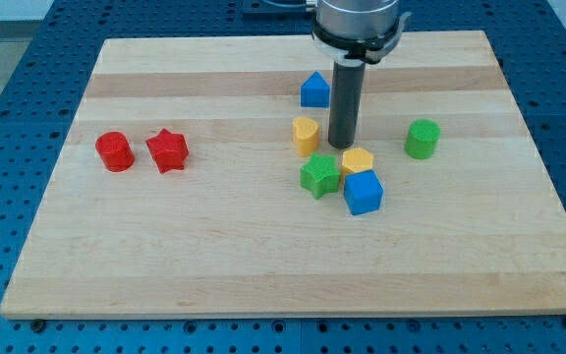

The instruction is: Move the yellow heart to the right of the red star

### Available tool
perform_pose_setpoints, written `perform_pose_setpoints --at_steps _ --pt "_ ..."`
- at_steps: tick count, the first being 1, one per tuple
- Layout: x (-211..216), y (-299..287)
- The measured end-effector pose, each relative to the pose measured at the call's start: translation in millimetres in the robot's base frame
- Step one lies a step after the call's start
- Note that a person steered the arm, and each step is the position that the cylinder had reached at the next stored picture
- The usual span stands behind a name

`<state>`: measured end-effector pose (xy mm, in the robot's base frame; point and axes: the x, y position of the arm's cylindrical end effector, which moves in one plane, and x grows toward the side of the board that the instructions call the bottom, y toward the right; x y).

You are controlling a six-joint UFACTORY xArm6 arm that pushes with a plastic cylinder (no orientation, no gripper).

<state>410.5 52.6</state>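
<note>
The yellow heart (306, 135) stands near the board's middle. The red star (167, 150) lies far to its left, beside a red cylinder (115, 151). My tip (341, 145) rests on the board just right of the yellow heart, a small gap between them, and just above a yellow hexagon block (358, 160).
A blue house-shaped block (314, 89) sits above the heart. A green star (319, 176) and a blue cube (364, 192) cluster with the yellow hexagon below my tip. A green cylinder (423, 139) stands to the right. The wooden board (263, 265) lies on a blue perforated table.
</note>
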Motion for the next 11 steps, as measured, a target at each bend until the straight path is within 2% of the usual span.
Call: perform_pose_setpoints --at_steps 6,7,9,10,11 --pt "-5 -70" --pt "-16 -71" --pt "-68 -71" --pt "-75 -72" --pt "-59 -73"
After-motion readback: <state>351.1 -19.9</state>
